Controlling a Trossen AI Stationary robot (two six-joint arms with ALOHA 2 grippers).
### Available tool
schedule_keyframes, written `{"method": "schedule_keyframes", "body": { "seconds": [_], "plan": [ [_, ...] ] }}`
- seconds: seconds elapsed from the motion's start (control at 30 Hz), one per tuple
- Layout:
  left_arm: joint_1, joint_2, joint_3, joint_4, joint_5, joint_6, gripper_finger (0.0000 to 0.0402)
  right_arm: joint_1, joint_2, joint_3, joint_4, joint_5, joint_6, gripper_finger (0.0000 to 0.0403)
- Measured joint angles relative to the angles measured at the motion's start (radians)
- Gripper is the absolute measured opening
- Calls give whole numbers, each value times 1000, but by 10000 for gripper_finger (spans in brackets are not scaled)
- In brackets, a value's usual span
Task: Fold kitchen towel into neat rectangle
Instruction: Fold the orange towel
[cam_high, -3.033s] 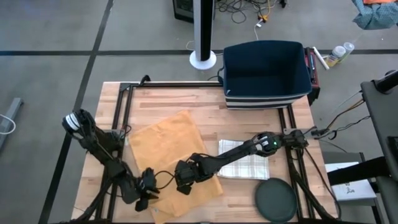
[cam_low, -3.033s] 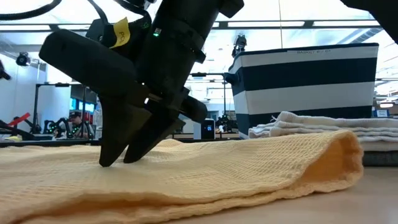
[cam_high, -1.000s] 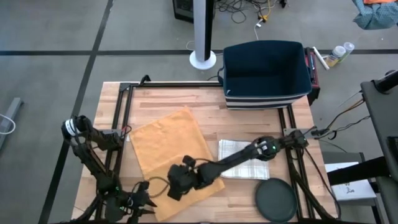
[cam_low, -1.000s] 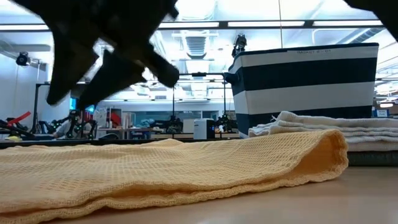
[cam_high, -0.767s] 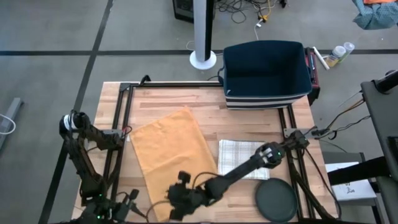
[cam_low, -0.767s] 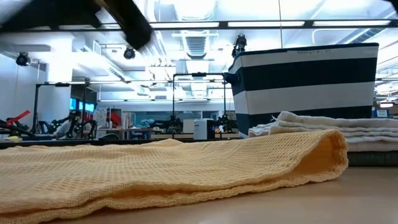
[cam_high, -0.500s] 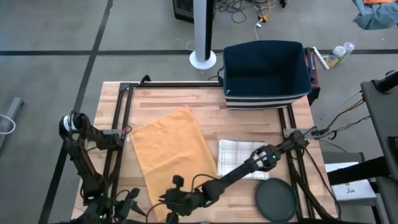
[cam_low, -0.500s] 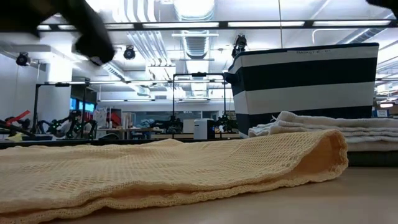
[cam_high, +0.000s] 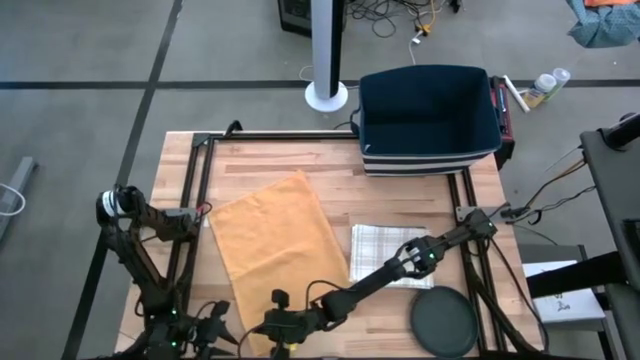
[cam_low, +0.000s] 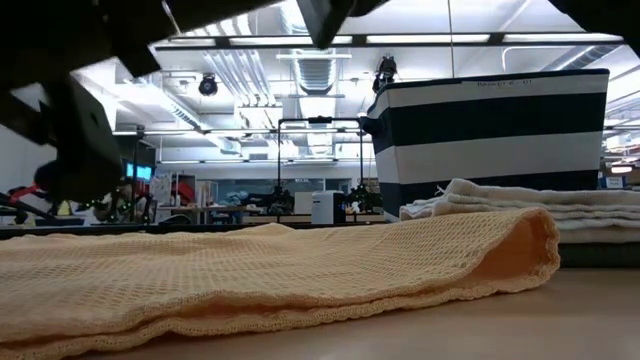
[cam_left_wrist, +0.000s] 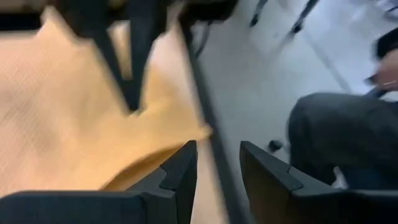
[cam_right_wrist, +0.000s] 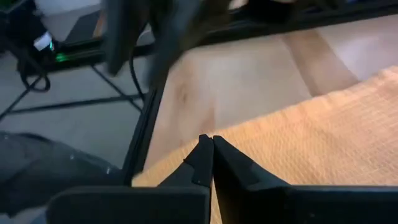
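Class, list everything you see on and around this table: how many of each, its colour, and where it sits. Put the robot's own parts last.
Yellow towel: one, yellow, table's left-centre, lying flat.
Checked towel: one, white with grey checks, folded, right of the yellow towel.
Bin: one, navy with white stripes, table's far edge.
Disc: one, dark, round, near right corner.
Table: one, light wood.
Left gripper: one, dark, open, over the table's near left part.
Right gripper: one, dark, shut at the yellow towel's near edge; whether it pinches fabric is unclear.
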Motion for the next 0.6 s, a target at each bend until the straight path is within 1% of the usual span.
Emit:
{"method": "schedule_keyframes", "body": {
  "seconds": [0.07, 0.17, 0.3, 0.43, 0.5, 0.6],
  "plan": [
    [24, 7, -23, 1, 36, -20, 113, -5, 2, 0, 6, -9, -30, 2],
    [52, 9, -56, 11, 41, -23, 113, -25, -1, -9, 5, -59, -50, 2],
    [86, 6, -95, 16, 58, -25, 113, -68, 2, -20, -114, -124, 1, 2],
    [86, 12, -121, 37, 30, -21, 113, -70, 0, -19, -179, -130, -25, 1],
    [89, 36, -134, 41, 26, -27, 113, -71, 0, -19, -193, -131, -31, 1],
    [90, 72, -135, 63, -22, -44, 113, -78, -12, -15, -198, -134, -37, 2]
  ]
}}
